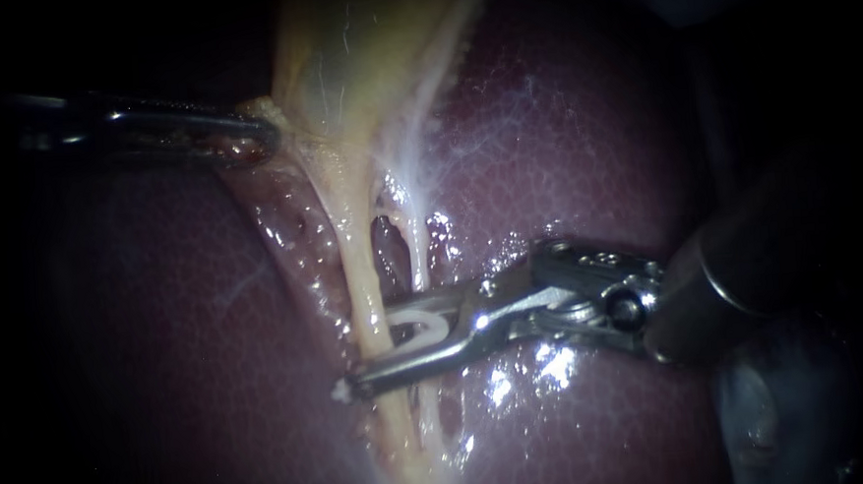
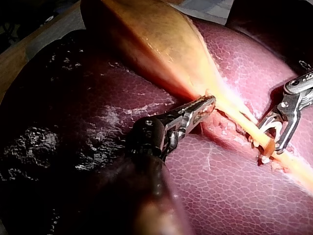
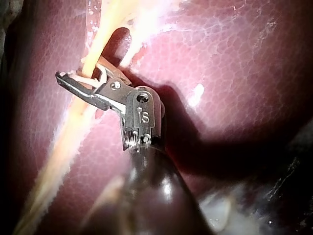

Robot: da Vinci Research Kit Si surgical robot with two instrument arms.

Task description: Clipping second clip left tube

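- Plainly the left tube [image 1: 359, 265] is soft, wet and thin: a pale yellow strand stretched from the gallbladder [image 1: 362, 49] down over the liver [image 1: 584, 145]. It looks slippery, and I judge it would tear if dragged sideways.
- The right instrument [image 1: 370, 352] sits astride it low down. Its claw is part spread and holds a white clip [image 1: 424, 323] between both halves, with the tube lying inside the clip's open legs.
- The best hold, I judge, is square across a bare stretch, with the tube's whole width inside the clip.
- The left instrument [image 1: 266, 132] has its claw pinched on the gallbladder's edge, which puts the tube under tension.
- The right tube [image 1: 418, 238], thinner and whiter, runs just beside the left one and passes behind the claw, so the clip could catch it.
- Glistening liver lies close beneath the claw's lower half.
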